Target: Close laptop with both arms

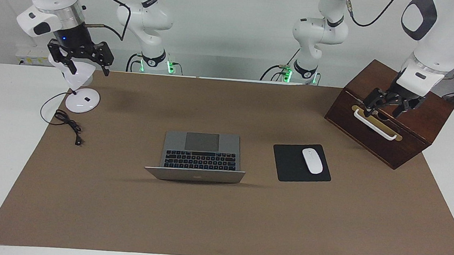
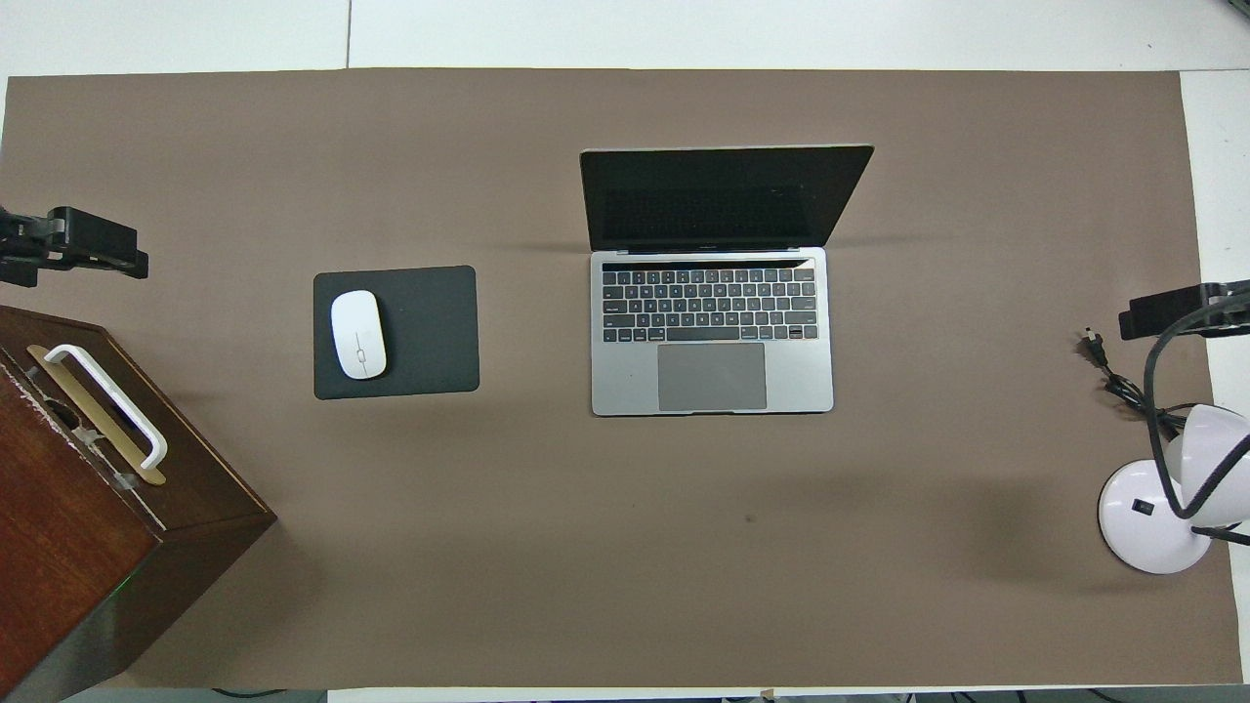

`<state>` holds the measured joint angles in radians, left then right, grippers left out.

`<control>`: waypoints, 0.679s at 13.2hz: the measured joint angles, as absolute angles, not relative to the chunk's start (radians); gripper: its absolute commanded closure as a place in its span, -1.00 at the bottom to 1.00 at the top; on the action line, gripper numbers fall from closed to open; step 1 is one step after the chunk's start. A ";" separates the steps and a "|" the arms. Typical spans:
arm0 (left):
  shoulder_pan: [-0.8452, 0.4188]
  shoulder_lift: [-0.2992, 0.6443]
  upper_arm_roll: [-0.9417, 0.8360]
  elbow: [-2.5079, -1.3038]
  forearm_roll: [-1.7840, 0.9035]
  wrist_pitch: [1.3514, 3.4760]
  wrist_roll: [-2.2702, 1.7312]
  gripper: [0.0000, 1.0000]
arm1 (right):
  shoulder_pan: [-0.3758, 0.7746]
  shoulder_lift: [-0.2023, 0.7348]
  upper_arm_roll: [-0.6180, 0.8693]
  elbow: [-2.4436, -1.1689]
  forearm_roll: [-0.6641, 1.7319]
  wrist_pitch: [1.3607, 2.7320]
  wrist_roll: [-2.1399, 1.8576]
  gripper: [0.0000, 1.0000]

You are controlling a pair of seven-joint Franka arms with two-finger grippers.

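The silver-grey laptop (image 1: 200, 158) stands open in the middle of the brown mat, its lid (image 1: 195, 175) upright on the side away from the robots. The overhead view shows its dark screen, black keys and trackpad (image 2: 713, 332). My right gripper (image 1: 89, 70) hangs open and empty beside the white lamp, well away from the laptop, and shows at the edge of the overhead view (image 2: 1177, 312). My left gripper (image 1: 383, 111) hangs open and empty beside the wooden box, also away from the laptop, and shows in the overhead view (image 2: 73, 249).
A black mouse pad (image 1: 289, 165) with a white mouse (image 1: 312, 160) lies beside the laptop toward the left arm's end. A brown wooden box (image 1: 434, 115) with a white handle stands at that end. A white lamp (image 1: 82, 100) and its black cable (image 1: 69, 125) are at the right arm's end.
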<state>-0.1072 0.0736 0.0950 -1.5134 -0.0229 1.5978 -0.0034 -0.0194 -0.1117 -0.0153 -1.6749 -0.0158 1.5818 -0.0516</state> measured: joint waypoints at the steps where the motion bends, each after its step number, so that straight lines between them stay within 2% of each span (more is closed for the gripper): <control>1: -0.107 0.073 0.095 -1.513 -0.023 1.598 -0.003 -1.00 | -0.019 -0.112 -0.015 -1.675 -0.016 1.581 -0.052 -1.00; 9: -0.107 0.063 0.095 -1.513 -0.023 1.598 -0.004 -1.00 | -0.019 -0.112 -0.015 -1.677 -0.016 1.580 -0.052 -1.00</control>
<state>-0.1072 0.0627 0.0945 -1.5134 -0.0229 1.5979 -0.0042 -0.0195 -0.1117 -0.0154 -1.6768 -0.0158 1.5803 -0.0516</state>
